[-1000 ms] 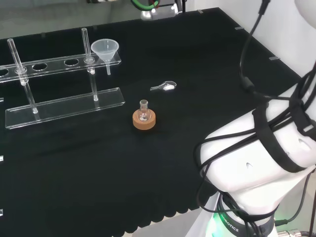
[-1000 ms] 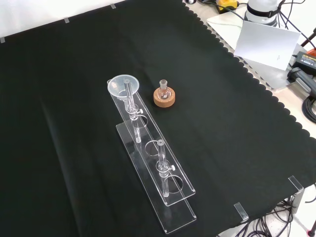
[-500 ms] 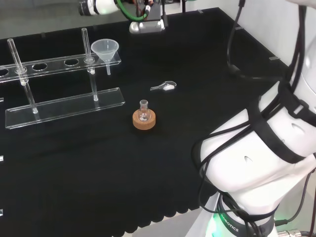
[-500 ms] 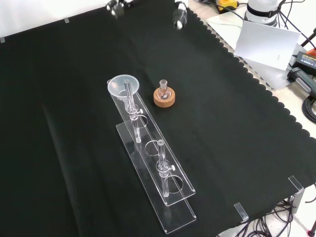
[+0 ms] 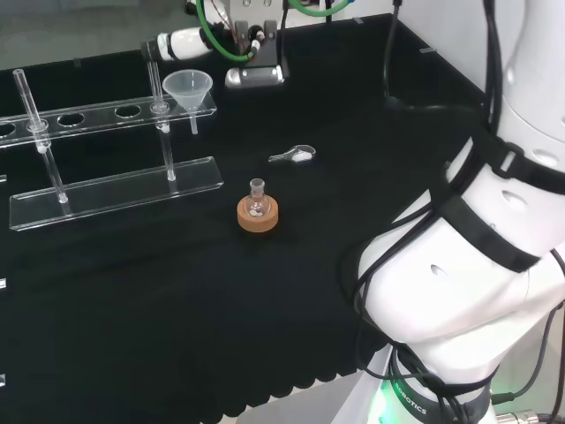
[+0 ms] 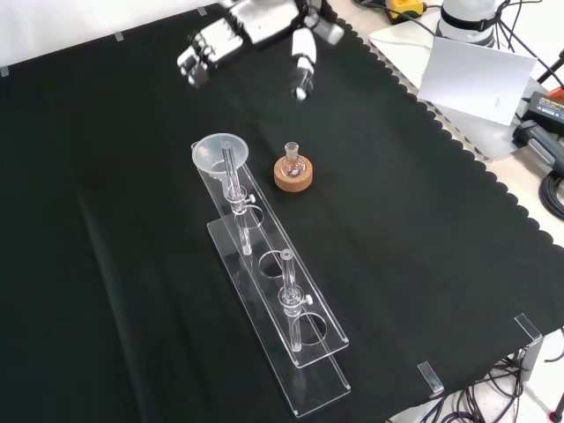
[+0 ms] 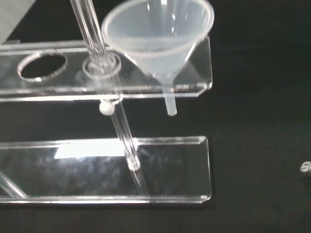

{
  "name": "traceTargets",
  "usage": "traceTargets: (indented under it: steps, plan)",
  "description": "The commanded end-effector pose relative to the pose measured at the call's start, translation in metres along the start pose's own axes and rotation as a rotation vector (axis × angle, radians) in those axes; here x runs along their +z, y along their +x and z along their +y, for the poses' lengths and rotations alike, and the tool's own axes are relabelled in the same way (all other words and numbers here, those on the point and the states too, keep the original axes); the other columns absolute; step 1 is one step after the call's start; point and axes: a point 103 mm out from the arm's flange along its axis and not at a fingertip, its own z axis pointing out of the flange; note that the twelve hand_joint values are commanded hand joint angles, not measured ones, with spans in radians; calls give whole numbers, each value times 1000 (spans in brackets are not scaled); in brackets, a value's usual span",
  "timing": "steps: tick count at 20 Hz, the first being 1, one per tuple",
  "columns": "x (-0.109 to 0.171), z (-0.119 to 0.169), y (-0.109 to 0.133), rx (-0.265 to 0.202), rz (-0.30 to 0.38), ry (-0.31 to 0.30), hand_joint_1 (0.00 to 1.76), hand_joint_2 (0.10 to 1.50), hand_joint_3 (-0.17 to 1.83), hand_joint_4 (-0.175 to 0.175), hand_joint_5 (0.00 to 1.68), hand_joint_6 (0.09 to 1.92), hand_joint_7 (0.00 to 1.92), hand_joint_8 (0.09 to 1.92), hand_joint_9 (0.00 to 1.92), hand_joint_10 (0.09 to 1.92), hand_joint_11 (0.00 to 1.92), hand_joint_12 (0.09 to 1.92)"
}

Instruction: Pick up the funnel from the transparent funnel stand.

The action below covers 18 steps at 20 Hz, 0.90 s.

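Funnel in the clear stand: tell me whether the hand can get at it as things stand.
Probably yes. The funnel sits in the end hole of the stand, its rim uncovered. The hand hovers beyond that end with fingers open and nothing between them. The upright rod beside the funnel may crowd the fingers.

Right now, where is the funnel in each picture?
Head view: the funnel sits in the right end of the clear stand, upper left.
Front view: the funnel tops the stand's far end, left of the cork ring.
Wrist view: the funnel looms close.
Shared landmark: the stand.
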Motion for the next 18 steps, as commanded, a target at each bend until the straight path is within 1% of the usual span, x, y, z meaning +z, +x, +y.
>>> traceTargets:
  steps: [1,3,7,11,13,18]
  plan:
    - [34,38,-4,-2,49,-10,131,608,115,61,0,87,0,87,0,87,0,567]
    - [41,46,-5,-2,53,-1,155,598,106,60,0,87,0,87,0,87,0,569]
    - [51,62,-4,-10,47,1,202,593,64,54,0,87,0,87,0,87,0,675]
    - [57,78,1,-25,33,7,229,594,43,47,0,87,0,87,0,87,0,738]
    - [61,85,3,-29,27,26,234,595,39,46,0,87,0,87,0,87,0,751]
    - [69,96,8,-45,16,46,239,594,36,44,0,87,0,87,0,87,0,758]
